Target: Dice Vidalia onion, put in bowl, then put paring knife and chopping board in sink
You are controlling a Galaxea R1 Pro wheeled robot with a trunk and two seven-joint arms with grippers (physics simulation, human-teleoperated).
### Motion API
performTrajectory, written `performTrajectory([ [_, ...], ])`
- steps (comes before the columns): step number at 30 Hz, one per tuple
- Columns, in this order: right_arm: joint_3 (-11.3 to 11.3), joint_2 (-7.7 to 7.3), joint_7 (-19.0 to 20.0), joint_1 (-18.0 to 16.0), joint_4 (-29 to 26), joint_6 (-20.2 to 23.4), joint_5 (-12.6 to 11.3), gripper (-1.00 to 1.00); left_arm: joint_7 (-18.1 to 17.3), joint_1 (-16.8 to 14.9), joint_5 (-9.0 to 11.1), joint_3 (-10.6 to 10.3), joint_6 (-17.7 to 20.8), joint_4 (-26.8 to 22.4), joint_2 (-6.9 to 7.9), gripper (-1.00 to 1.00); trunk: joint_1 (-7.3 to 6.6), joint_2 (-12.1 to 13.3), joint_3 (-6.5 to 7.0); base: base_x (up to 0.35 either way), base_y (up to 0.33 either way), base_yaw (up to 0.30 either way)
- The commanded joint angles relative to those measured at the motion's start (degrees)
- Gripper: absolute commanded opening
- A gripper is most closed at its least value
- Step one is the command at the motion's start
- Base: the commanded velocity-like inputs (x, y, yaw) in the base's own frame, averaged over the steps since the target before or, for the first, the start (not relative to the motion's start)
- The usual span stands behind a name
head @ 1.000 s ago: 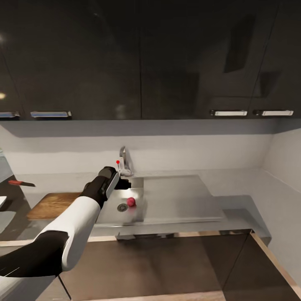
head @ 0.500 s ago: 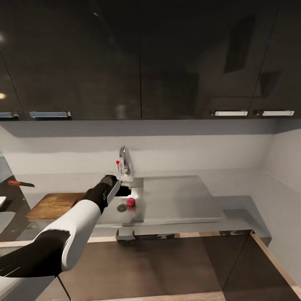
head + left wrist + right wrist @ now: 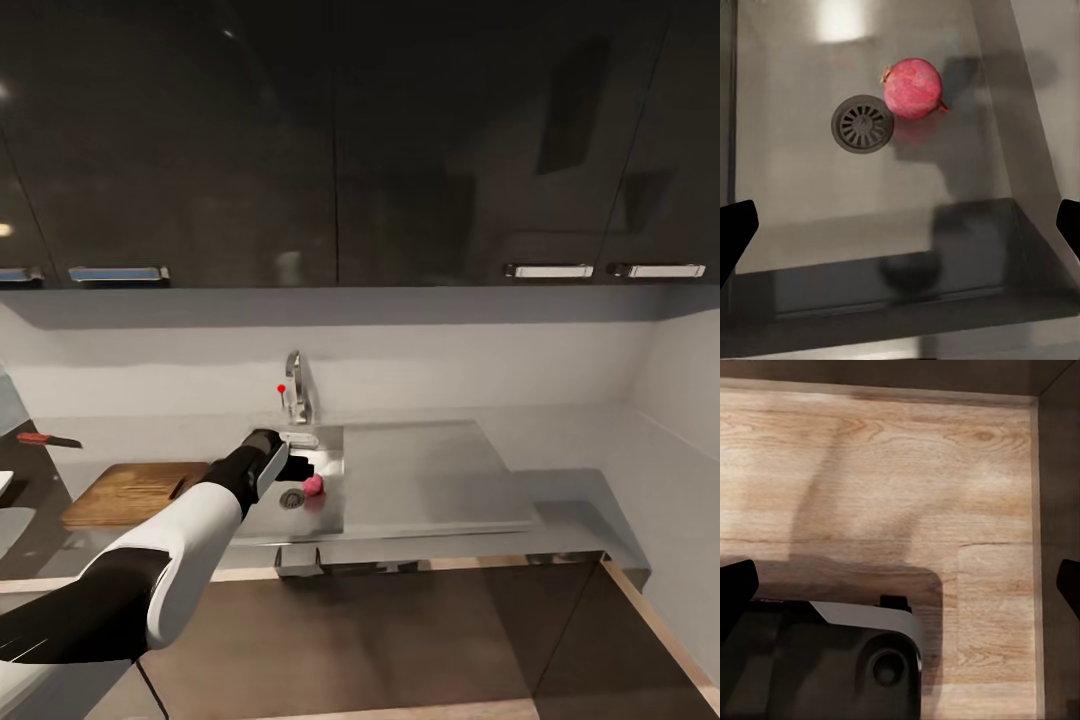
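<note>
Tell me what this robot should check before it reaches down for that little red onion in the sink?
1. Vidalia onion in view, lying loose beside the drain hole: ok.
2. Left gripper open, fingers spread wide: ok.
3. Gripper over the sink basin, not yet down at the onion: ok.
4. Nothing lying between gripper and onion: ok.
5. Chopping board free to receive it: ok.
6. Paring knife within reach afterwards: cannot tell.

Light was dim and soft; the glossy black upper cabinets (image 3: 330, 140) carried faint reflections. Glare whitened the grey steel basin (image 3: 840, 22) beyond the open left gripper (image 3: 900, 225), whose shadow darkened the steel beneath.
</note>
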Motion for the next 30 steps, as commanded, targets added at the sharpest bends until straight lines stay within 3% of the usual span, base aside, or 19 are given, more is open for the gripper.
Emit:
performTrajectory([
  [1, -0.5, 0.03, -0.2, 0.0, 0.1, -0.1, 0.6, 1.00, 0.2, 0.0, 0.0, -0.2, 0.3, -0.1, 0.00, 1.00, 0.04, -0.1, -0.05, 0.142, -0.013, 0.000],
  [10, -0.5, 0.08, -0.1, 0.0, 0.0, 5.2, 0.6, 1.00, 0.2, 0.0, 0.0, -0.2, 0.2, 0.3, 0.00, 1.00, 0.04, -0.1, -0.32, 0.260, -0.065, 0.000],
  [16, -0.5, 0.08, -0.1, 0.0, 0.0, 5.6, 0.6, 1.00, 0.2, 0.0, 0.0, -0.2, 0.2, 0.5, 0.00, 1.00, 0.04, -0.1, -0.76, 0.272, -0.067, 0.000],
  [30, -0.4, 0.08, -0.2, 0.0, 0.0, 5.7, 0.6, 1.00, 0.2, 0.0, -0.3, -0.1, 0.2, 1.6, 0.82, 1.00, 0.04, -0.1, -1.75, 0.026, -0.005, 0.000],
])
